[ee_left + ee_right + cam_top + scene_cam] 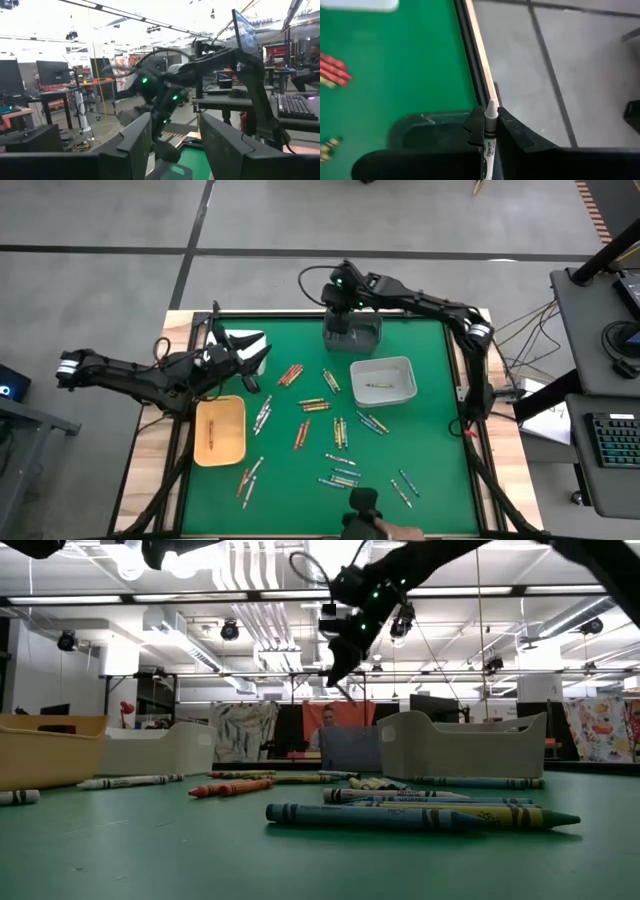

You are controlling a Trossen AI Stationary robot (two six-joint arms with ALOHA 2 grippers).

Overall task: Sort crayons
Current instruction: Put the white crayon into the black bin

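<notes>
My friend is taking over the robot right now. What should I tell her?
Right gripper: shut on a grey-white crayon, above the grey bin at the table's far edge.
Left gripper: open, empty, by the white tray.
Done: one crayon in the yellow tray, one in the white bin.
Left: drop the held crayon, then sort the loose crayons on the green mat.

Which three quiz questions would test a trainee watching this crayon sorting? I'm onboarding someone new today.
1. True or false: the right gripper is shut on a grey-white crayon.
2. Which tray does the right gripper hover over: A) the yellow tray, B) the grey bin, C) the white tray?
3. Fill in: the left gripper, near the white tray, is ____.

Key: 1 true; 2 B; 3 open.
</notes>
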